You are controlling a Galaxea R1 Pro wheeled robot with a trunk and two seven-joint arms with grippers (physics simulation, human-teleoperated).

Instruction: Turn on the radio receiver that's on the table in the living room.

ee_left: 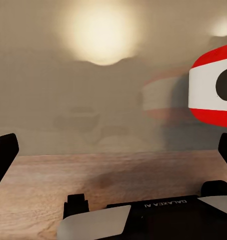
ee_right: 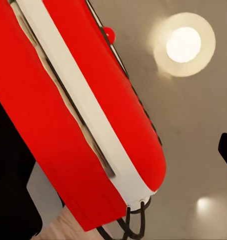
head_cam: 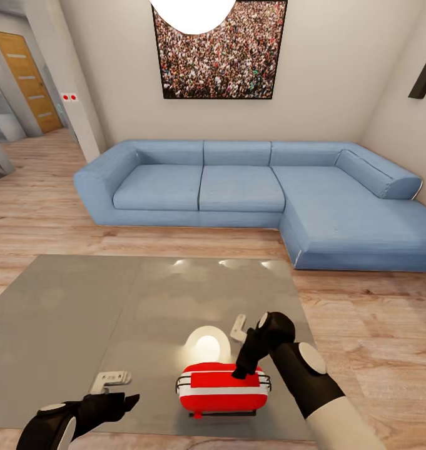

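The red radio receiver (head_cam: 222,389), with its white band and wire handle, stands near the front edge of the grey glossy table (head_cam: 81,312). My right gripper (head_cam: 243,370) points down onto the radio's top right, one fingertip touching or just above it. In the right wrist view the radio (ee_right: 88,115) lies close beneath the right gripper (ee_right: 118,150), whose black fingers (ee_right: 8,170) stand wide apart, open. Low at the table's front left, my left gripper (head_cam: 128,400) is open, pointing toward the radio (ee_left: 213,85), a hand's width away.
A blue L-shaped sofa (head_cam: 250,187) runs behind the table and down its right side. The crowd picture (head_cam: 219,50) hangs above it, the pendant lamp (head_cam: 194,12) over the table. Wood floor surrounds the table; a wooden door (head_cam: 28,81) is far left.
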